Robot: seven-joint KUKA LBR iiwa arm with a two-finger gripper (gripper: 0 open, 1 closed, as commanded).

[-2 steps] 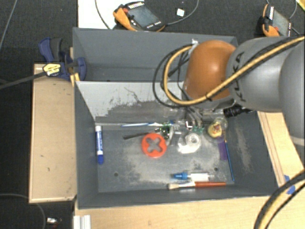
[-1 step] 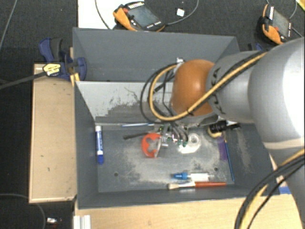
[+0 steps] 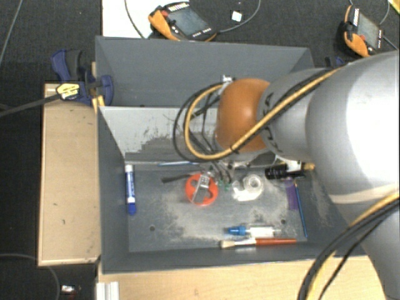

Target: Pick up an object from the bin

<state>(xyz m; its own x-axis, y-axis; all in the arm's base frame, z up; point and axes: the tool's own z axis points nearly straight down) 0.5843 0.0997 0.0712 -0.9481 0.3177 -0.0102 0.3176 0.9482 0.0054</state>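
My gripper (image 3: pixel 222 171) hangs low over the middle of the bin, just under the arm's orange cover. Directly to its lower left lies a round orange-red thing (image 3: pixel 201 190) with a clear, greyish piece on top of it. A white tape roll (image 3: pixel 249 188) lies just to the gripper's lower right. The gripper's tip is between these two, close above the bin floor. A black marker (image 3: pixel 284 170) lies to the right, partly under the arm. I see nothing held in the gripper.
A blue marker (image 3: pixel 130 189) lies along the left wall. A purple pen (image 3: pixel 292 197) lies at the right. Near the front are a white marker with a blue cap (image 3: pixel 253 232) and a red-handled brush (image 3: pixel 259 243). The arm covers the bin's right back part.
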